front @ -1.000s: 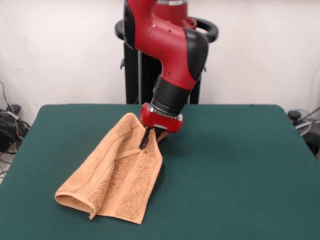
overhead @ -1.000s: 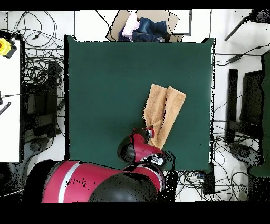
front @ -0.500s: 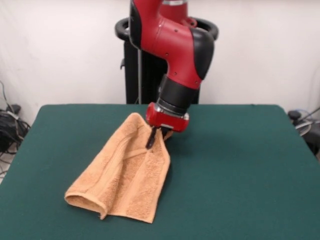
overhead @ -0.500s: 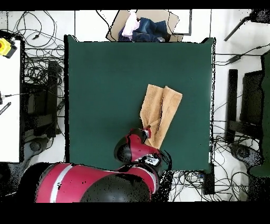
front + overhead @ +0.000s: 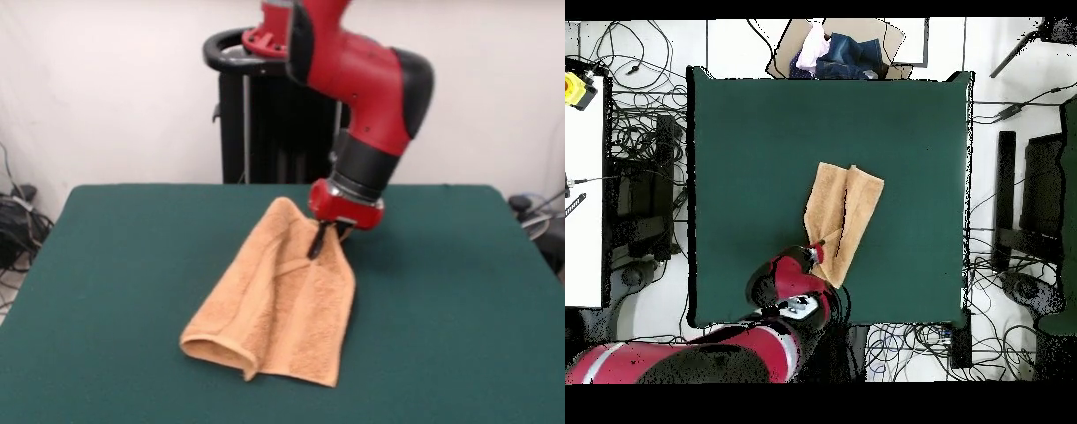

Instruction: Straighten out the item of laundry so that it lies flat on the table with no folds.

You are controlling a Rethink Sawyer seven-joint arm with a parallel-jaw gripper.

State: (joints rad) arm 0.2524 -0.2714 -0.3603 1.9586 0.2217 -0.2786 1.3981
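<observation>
- Towel (image 5: 278, 305), front view: peach terry cloth, folded lengthwise, on the green table (image 5: 106, 265) slightly left of frame centre. Its upper end is lifted toward the gripper; the lower end rests on the felt and shows a rolled, open loop at lower left.
- Front view: a raised seam or band runs down the towel from the lifted end, and the left-hand layer overlaps the right one.
- Front view, gripper (image 5: 322, 237): dark fingers below the red wrist are pressed together on the towel's upper edge, pinching the cloth at the top of the fold. The arm comes down from the upper right of the frame.
- Overhead view: towel (image 5: 840, 215) lies just below the centre of the table (image 5: 745, 130), as a narrow strip tilted from upper right to lower left, with two long panels side by side and a crease between them.
- Overhead view: gripper (image 5: 817, 247) meets the towel's lower end; the arm's red body covers the fingers, so the pinch is readable only from the front.
- Overhead view only: a cardboard box (image 5: 840, 45) holding cloth sits beyond the table's upper edge, and cables (image 5: 635, 140) lie on the floor to the left.
</observation>
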